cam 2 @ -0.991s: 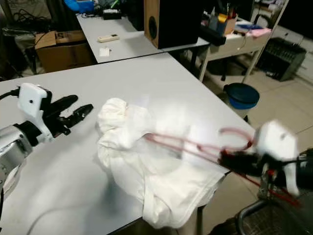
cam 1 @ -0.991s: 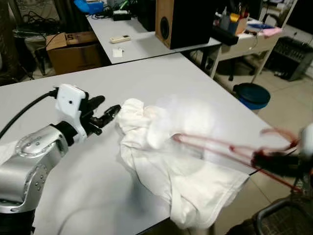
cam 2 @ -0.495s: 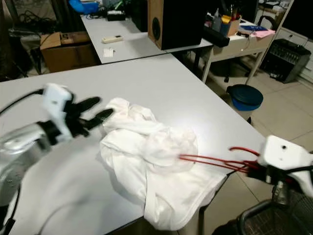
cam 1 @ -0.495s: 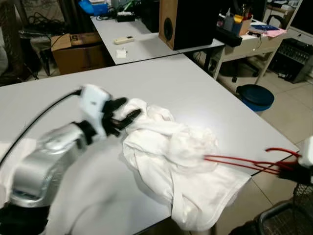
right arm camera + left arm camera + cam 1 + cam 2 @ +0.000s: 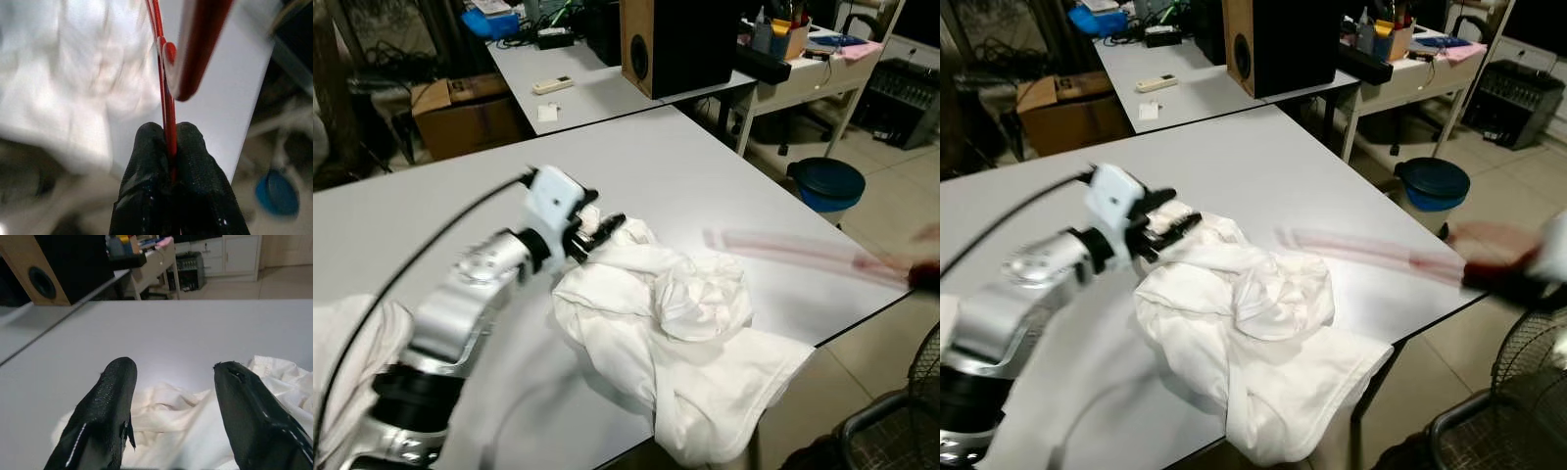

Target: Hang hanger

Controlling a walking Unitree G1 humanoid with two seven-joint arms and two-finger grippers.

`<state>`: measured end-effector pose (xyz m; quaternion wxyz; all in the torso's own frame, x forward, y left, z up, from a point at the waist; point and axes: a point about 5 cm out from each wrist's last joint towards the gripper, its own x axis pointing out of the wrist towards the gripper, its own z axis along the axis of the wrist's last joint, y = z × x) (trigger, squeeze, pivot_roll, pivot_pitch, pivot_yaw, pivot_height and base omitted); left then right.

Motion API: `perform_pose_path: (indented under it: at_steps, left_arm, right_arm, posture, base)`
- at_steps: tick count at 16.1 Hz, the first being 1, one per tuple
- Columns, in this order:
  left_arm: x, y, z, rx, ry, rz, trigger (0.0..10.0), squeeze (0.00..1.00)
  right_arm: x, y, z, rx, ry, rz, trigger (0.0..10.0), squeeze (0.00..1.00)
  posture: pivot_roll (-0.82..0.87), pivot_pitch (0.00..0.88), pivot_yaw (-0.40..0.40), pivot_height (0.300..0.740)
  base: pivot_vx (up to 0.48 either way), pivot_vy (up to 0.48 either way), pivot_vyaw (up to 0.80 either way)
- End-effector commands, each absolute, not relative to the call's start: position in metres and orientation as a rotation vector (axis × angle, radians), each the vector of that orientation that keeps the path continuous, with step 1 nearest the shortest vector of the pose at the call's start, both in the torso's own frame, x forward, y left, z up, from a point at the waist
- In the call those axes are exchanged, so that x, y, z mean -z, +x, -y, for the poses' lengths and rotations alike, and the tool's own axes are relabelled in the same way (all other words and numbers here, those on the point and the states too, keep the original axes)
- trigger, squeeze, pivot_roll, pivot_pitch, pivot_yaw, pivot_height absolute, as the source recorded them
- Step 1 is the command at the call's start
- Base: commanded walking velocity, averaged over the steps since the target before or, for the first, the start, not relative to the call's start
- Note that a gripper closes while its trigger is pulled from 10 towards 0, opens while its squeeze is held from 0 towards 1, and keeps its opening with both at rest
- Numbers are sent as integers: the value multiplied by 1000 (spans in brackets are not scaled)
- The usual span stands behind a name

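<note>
A crumpled white garment (image 5: 675,323) lies on the grey table (image 5: 685,176) and hangs over its near edge. My left gripper (image 5: 607,227) rests at the garment's far left edge; in the left wrist view its black fingers (image 5: 107,416) stand open astride a fold of the cloth (image 5: 186,431). A red wire hanger (image 5: 1371,250) shows as a blurred streak above the table's right side, off the garment. My right gripper (image 5: 1518,274) holds it past the table's right edge. In the right wrist view the gripper (image 5: 168,129) is shut on the hanger's wire (image 5: 168,73).
A black speaker (image 5: 680,44) stands on a second table behind. A cardboard box (image 5: 460,113) sits on the floor at the back left, a blue bin (image 5: 829,184) to the right. A wire fan guard (image 5: 1508,411) is at the lower right. Another white cloth (image 5: 342,362) lies at the lower left.
The right gripper has drawn the red hanger out of the garment and away to the right. The left gripper has moved right onto the garment's far left edge.
</note>
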<state>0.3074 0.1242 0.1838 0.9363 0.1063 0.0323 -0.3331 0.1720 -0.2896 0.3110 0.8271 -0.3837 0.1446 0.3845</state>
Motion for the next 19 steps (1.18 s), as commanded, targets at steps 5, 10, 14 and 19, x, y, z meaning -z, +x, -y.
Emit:
perform_pose_path:
  at_steps: [5,10,14,19]
  left_arm:
    - [-195,311,-160,463,78,14,10000,0]
    - [-191,269,-187,338,103,-21,10000,0]
    - [-180,242,-187,248,75,-62,10000,0]
    - [-174,242,-169,292,63,-76,10000,0]
  right_arm:
    - [-289,201,263,-668,-517,-93,10000,0]
    - [-236,240,158,-538,-121,145,10000,0]
    - [-222,241,142,-417,4,119,10000,0]
    - [-194,228,144,-297,58,10,10000,0]
  posture:
    - [-136,0,56,740]
    - [-41,0,2,740]
    - [-5,0,-25,740]
    - [-21,0,-5,740]
  base:
    - [0,0,0]
    - [0,0,480]
    - [0,0,728]
    - [0,0,674]
